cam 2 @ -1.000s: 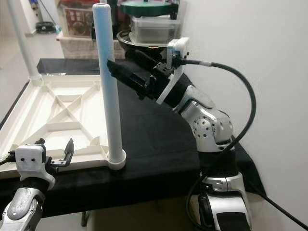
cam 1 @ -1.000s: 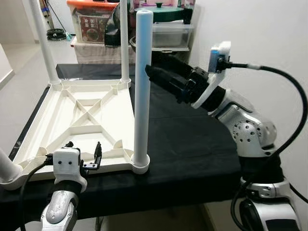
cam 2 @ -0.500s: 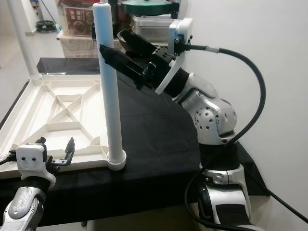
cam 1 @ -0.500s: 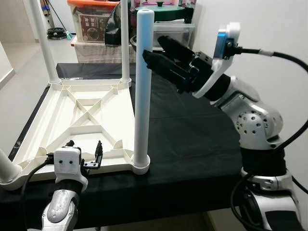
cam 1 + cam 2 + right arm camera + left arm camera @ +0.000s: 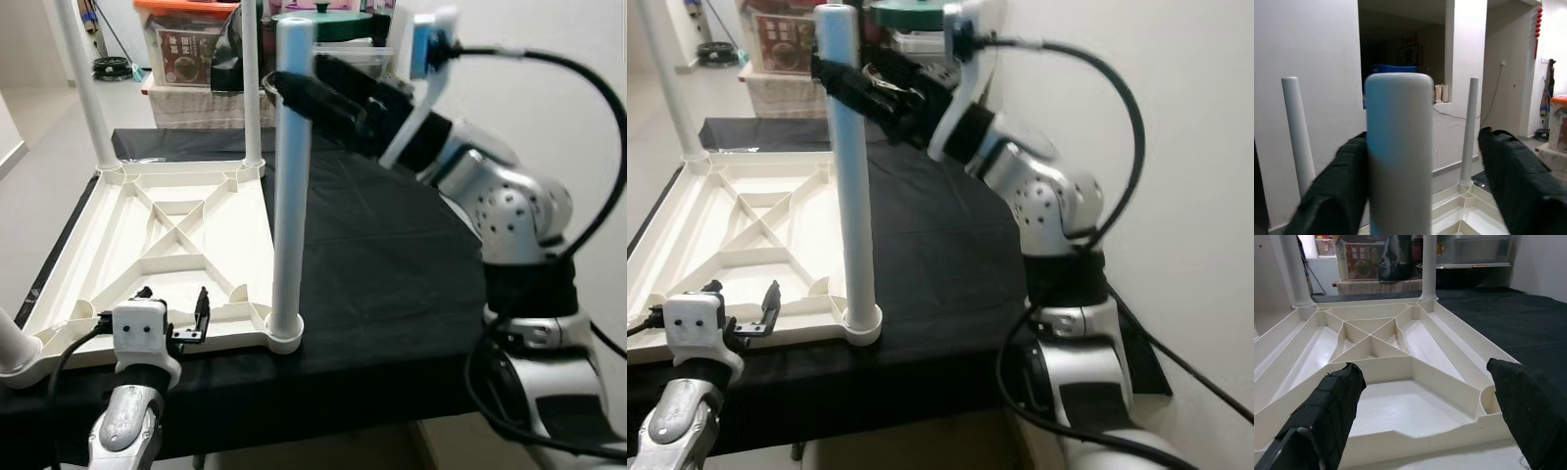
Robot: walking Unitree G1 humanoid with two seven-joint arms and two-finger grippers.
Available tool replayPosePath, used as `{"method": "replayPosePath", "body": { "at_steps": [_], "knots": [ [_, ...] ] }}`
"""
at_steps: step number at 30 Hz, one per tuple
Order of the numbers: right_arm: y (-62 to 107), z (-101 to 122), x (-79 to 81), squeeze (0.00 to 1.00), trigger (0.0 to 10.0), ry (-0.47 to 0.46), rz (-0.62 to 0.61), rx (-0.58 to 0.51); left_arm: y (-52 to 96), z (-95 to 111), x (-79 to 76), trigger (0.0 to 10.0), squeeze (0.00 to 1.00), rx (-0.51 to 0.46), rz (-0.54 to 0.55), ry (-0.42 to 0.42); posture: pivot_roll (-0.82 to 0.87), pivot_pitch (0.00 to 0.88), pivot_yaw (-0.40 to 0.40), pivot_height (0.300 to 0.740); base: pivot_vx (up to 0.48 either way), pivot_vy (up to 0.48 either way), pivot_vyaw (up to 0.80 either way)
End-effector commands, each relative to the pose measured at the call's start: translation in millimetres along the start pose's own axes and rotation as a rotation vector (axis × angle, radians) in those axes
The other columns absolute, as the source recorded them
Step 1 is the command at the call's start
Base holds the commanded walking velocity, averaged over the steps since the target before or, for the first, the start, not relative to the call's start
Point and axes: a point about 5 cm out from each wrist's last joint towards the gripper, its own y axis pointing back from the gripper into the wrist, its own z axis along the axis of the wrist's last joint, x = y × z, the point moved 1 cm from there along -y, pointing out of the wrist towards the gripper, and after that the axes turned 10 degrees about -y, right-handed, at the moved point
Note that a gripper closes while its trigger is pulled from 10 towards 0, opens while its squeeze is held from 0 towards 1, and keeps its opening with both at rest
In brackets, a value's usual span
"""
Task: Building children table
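Note:
The white table top (image 5: 176, 230) lies upside down on a black-covered table (image 5: 392, 284), with white legs standing up from its corners. The near right leg (image 5: 289, 186) rises tall at the front corner. My right gripper (image 5: 282, 86) is open at that leg's top end. In the right wrist view the leg (image 5: 1399, 161) stands between the two fingers (image 5: 1518, 171), one close beside it, the other apart. My left gripper (image 5: 173, 315) is open, low at the table top's front edge, and its fingers (image 5: 1332, 406) frame the ribbed underside (image 5: 1400, 362).
Two more legs stand at the far corners (image 5: 252, 88) (image 5: 83, 88), and a fourth leg's base (image 5: 12, 348) is at the front left. Storage boxes (image 5: 191, 44) and a dark bowl are stacked behind the table. A white wall (image 5: 568, 78) runs close on the right.
My right gripper has risen and swung left, from beside the near right leg's upper part to around its top end. The left gripper has stayed put.

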Motion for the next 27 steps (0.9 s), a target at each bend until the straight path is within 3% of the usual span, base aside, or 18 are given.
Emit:
{"method": "replayPosePath", "body": {
  "at_steps": [1,2,8,9,19,22,23,25,27],
  "knots": [
    [2.3,-4,-10.1,0.0,4.1,-0.017,-0.075,0.026,0.9,-3,-2.1,10.0,0.0,0.008,0.0,-0.008,-0.01,0.0,-0.09,0.74,0.0,0.0,0.0],
    [1.6,-4,-10.1,0.0,3.5,-0.022,-0.081,0.029,1.0,-3,-2.2,10.0,0.0,0.008,0.0,-0.008,-0.01,0.0,-0.089,0.74,0.0,0.0,0.0],
    [-3.0,-3,-5.0,0.0,3.1,-0.025,-0.072,0.035,0.5,-4,-2.7,10.0,0.0,0.009,-0.004,-0.006,-0.02,0.0,-0.083,0.74,0.0,0.0,0.0],
    [-3.6,-2,-4.1,0.0,0.0,-0.023,-0.071,0.033,0.0,-4,-3.4,10.0,0.0,0.009,-0.007,-0.006,-0.02,0.0,-0.081,0.74,0.0,0.0,0.0],
    [-6.9,7,-0.1,0.0,0.0,0.002,-0.081,-0.006,-1.1,-5,-3.3,10.0,0.0,0.008,-0.01,-0.009,-0.02,0.0,-0.079,0.74,0.0,0.0,0.0],
    [-6.0,7,-6.1,0.0,0.0,0.021,-0.15,-0.017,-0.9,-6,-3.5,10.0,0.0,0.011,-0.01,-0.009,-0.03,0.0,-0.079,0.74,0.0,0.0,0.0],
    [-2.2,4,-25.2,0.0,0.0,-0.033,-0.302,-0.068,-0.8,-6,-3.4,10.0,0.0,0.011,-0.01,-0.009,-0.02,0.0,-0.08,0.74,0.0,0.0,0.0],
    [-2.2,4,-25.2,0.0,0.0,-0.033,-0.302,-0.068,-0.8,-6,-3.4,10.0,0.0,0.011,-0.01,-0.009,-0.02,0.0,-0.08,0.74,0.0,0.0,0.0],
    [10.9,-4,-51.3,0.0,0.0,-0.132,-0.504,-0.134,-1.2,-5,-2.4,10.0,0.0,0.008,-0.003,-0.009,-0.02,0.0,-0.082,0.74,0.0,0.0,0.0]
  ]
}}
